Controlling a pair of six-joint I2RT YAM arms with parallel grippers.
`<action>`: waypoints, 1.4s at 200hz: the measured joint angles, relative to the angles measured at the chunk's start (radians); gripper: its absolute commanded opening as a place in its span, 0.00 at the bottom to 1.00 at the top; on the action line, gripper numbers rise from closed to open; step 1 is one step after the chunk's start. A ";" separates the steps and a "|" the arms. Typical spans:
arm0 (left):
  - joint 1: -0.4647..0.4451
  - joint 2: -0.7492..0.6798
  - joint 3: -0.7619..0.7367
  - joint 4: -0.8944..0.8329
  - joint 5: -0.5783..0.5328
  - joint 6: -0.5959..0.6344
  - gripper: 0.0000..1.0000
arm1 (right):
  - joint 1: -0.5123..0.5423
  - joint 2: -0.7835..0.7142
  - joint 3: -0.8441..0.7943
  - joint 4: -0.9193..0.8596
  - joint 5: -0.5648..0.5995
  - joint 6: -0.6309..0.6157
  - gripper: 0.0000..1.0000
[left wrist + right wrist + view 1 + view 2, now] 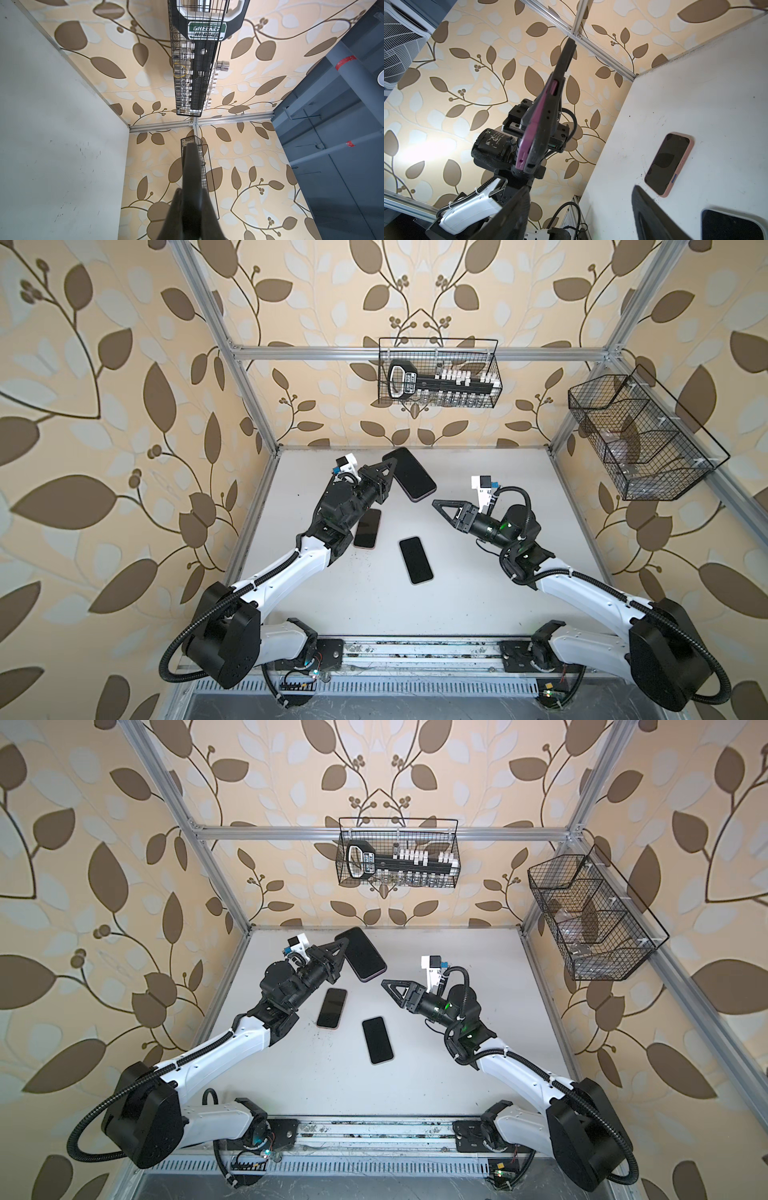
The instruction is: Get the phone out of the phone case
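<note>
The right tool (581,188) fills the foreground of its wrist view, its black fingers (648,209) spread well apart and holding nothing above the desk (498,593). Facing it, the left tool (392,466) is clamped on the phone (415,481), which is raised and tilted near the desk's back edge. The phone's purple side shows along the dark grey phone case (548,124) wrapping it. A pink-cased phone (368,529) and a third phone (416,560) lie flat on the desk, apart.

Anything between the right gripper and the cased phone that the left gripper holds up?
Nothing. In both top views only a short gap over bare table separates the right gripper from the cased phone in the shut left gripper.
</note>
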 measured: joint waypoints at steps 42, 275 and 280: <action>-0.010 0.008 0.000 0.016 0.001 -0.012 0.00 | 0.002 0.017 0.000 0.039 -0.001 0.004 0.73; -0.029 0.023 0.000 0.029 0.007 -0.024 0.00 | 0.001 0.087 0.008 0.193 -0.061 0.027 0.69; -0.029 0.023 0.000 0.029 0.006 -0.024 0.00 | 0.001 0.089 0.008 0.196 -0.061 0.027 0.69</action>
